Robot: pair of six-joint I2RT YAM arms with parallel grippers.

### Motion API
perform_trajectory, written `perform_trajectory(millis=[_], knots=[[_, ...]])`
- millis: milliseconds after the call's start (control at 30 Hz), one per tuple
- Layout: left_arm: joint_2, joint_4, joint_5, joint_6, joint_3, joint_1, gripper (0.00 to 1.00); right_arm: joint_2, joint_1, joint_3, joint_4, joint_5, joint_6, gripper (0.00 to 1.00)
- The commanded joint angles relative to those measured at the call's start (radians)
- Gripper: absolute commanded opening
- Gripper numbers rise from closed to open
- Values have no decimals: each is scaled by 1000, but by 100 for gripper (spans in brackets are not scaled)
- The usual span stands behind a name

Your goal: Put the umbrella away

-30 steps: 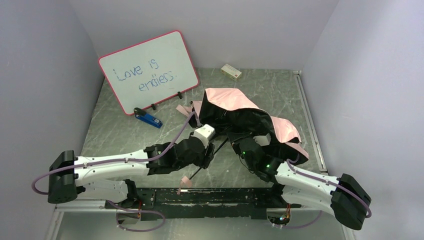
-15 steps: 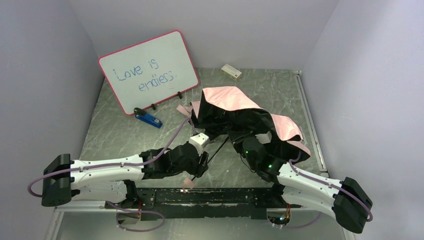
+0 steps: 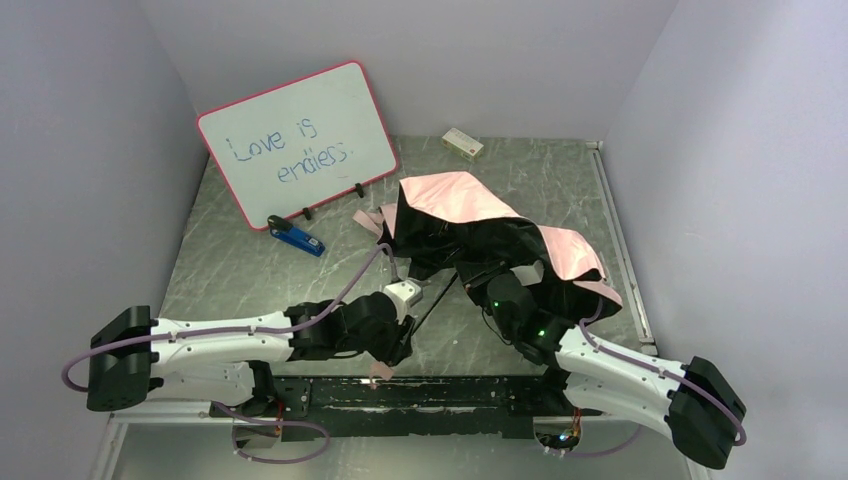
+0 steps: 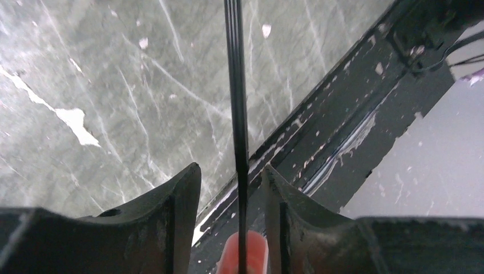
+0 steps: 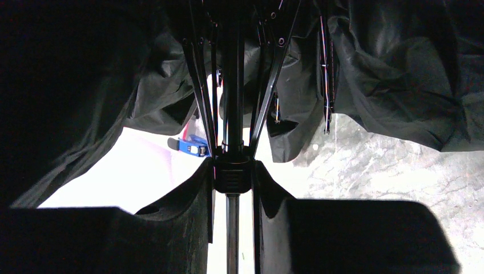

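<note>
The umbrella (image 3: 470, 215) lies half collapsed on the table, with its pale pink canopy on top and the black lining bunched underneath. Its thin black shaft (image 3: 436, 298) runs down-left to the pink handle (image 3: 381, 371) at the near edge. My left gripper (image 3: 401, 345) straddles that shaft (image 4: 236, 85) just above the handle (image 4: 245, 254). It is open, with a slim gap on each side of the shaft. My right gripper (image 3: 492, 288) is under the canopy, shut on the black runner (image 5: 231, 174) where the ribs (image 5: 200, 85) meet.
A pink-framed whiteboard (image 3: 298, 143) leans at the back left, with a blue stapler (image 3: 296, 239) in front of it. A small box (image 3: 462, 143) sits by the back wall. A black base strip (image 3: 450, 390) runs along the near edge. Walls close in on both sides.
My left arm has drawn back along the shaft toward the near edge, and its jaws have narrowed. The canopy's left edge has shifted slightly left. The right arm has barely moved.
</note>
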State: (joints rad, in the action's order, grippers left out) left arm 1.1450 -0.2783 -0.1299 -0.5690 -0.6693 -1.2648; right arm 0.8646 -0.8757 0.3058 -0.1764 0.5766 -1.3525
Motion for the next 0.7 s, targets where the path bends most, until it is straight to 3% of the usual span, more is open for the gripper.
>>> perform_trajectory(millis=[0, 100, 233, 500, 667], knots=[[-11, 32, 79, -31, 46, 1, 47, -21, 11, -24, -87, 12, 40, 0], [-12, 40, 85, -37, 60, 1, 43, -25, 15, -57, -150, -1, 51, 0], [-10, 34, 84, -38, 59, 1, 31, -24, 22, -82, -186, -13, 63, 0], [-45, 4, 64, -39, 56, 0, 6, -27, 21, -59, -88, -3, 37, 0], [-77, 8, 56, -55, 64, 0, 5, -17, 22, -5, 22, 23, 76, 0]])
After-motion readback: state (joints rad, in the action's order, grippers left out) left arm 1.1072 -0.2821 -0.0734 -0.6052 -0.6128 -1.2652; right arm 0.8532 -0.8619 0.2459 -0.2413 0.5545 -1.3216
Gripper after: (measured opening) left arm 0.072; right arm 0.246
